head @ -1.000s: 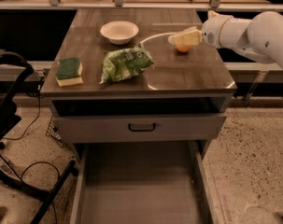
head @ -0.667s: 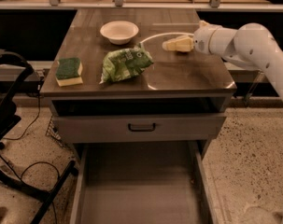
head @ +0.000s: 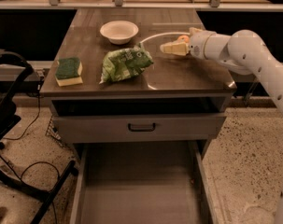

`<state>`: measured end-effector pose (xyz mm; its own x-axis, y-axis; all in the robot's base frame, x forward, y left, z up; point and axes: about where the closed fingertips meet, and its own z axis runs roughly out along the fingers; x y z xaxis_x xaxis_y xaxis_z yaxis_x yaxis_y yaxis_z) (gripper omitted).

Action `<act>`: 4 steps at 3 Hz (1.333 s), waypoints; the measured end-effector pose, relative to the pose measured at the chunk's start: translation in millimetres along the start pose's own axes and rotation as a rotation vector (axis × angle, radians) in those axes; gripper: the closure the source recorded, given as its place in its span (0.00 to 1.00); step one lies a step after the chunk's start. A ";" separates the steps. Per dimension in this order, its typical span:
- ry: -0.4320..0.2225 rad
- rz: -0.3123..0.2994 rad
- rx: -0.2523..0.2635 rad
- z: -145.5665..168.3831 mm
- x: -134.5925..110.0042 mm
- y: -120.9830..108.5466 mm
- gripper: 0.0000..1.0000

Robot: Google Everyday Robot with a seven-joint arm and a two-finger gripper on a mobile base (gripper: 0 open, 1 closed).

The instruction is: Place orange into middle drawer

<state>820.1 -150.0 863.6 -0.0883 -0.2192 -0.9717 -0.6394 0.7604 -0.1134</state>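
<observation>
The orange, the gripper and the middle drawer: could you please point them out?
orange (head: 182, 38), camera view, its visible top edge.
gripper (head: 170, 47), camera view, its tip, above the tabletop (head: 197, 73).
middle drawer (head: 141, 195), camera view, bare floor.

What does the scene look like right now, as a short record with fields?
gripper: above the right side of the brown wooden tabletop
target: small round orange fruit, mostly hidden behind the gripper
destination: wide grey metal drawer box, pulled open, floor bare
also on top: round white bowl, green plastic bag, green and yellow sponge
</observation>
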 end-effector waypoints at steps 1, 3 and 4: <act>0.000 0.001 -0.004 2.3 0.2 2.1 0.40; 0.000 0.002 -0.014 7.7 0.6 7.2 0.95; 0.000 0.002 -0.018 9.9 0.8 9.2 1.00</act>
<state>821.7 -137.1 859.7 -0.0898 -0.2178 -0.9719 -0.6528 0.7499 -0.1077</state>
